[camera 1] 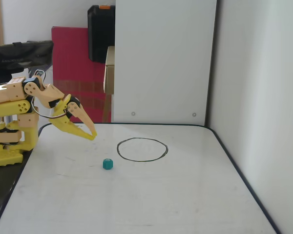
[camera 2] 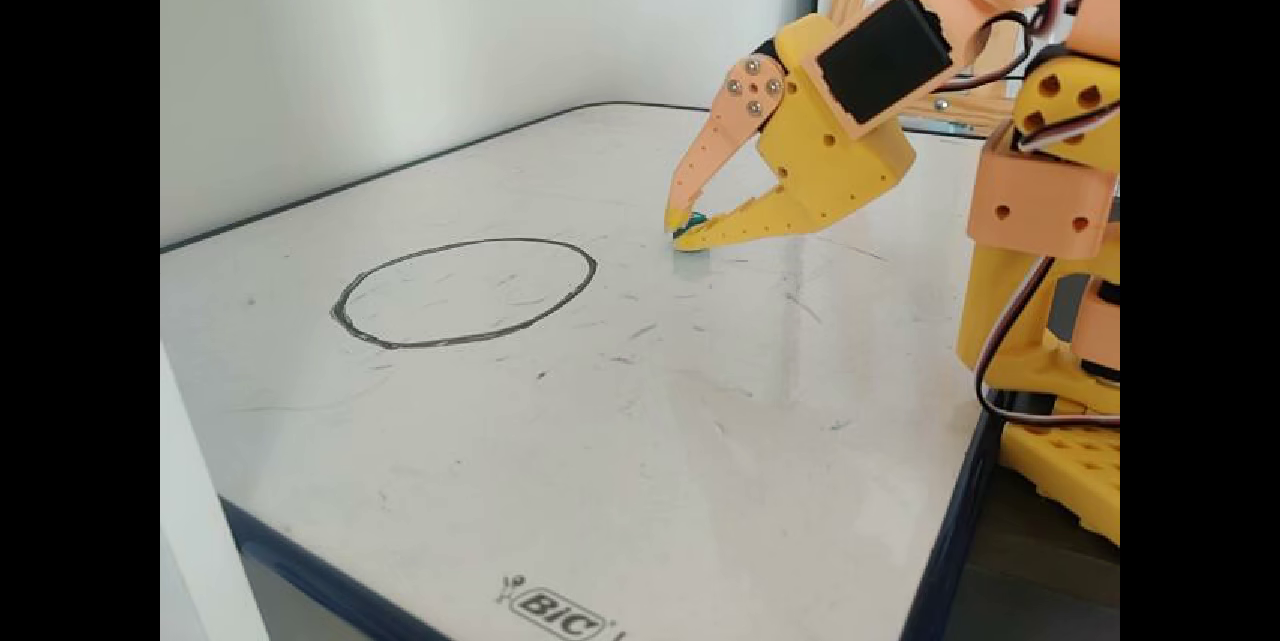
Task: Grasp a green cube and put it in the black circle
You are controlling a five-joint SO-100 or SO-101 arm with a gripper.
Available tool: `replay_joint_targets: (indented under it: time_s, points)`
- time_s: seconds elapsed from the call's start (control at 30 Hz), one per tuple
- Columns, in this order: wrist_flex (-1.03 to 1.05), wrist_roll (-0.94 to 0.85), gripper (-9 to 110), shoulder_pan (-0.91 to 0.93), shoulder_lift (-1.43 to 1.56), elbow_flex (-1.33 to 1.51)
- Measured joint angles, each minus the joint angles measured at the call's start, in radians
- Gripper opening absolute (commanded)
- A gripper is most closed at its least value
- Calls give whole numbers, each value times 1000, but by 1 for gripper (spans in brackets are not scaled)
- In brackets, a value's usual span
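A small green cube (camera 1: 107, 164) sits on the white board (camera 1: 136, 204), just left of the black drawn circle (camera 1: 141, 160) in a fixed view. My yellow and peach gripper (camera 1: 92, 135) is shut and empty, hovering up and left of the cube, apart from it. In the other fixed view the gripper (camera 2: 682, 227) points down-left to the right of the circle (camera 2: 590, 268), and only a sliver of the cube (camera 2: 692, 220) shows behind the fingertips (camera 2: 684, 191).
The arm's yellow base (camera 1: 7, 146) stands at the board's left edge, and at the right (camera 2: 1040, 321) in the other fixed view. A white panel (camera 1: 161, 58) stands behind the board, a wall on its right. The board's dark rim (camera 2: 950, 541) marks its edge.
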Motion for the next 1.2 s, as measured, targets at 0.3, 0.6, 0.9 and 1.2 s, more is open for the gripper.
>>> replay_joint_targets:
  time_s: [0.3, 0.6, 0.9, 1.2]
  points:
    - [0, 0, 0, 0, 0, 0]
    - [0, 0, 0, 0, 0, 0]
    - [61, 0, 2, 11, -89, -74]
    - [333, -60, 8, 72, -314, -574]
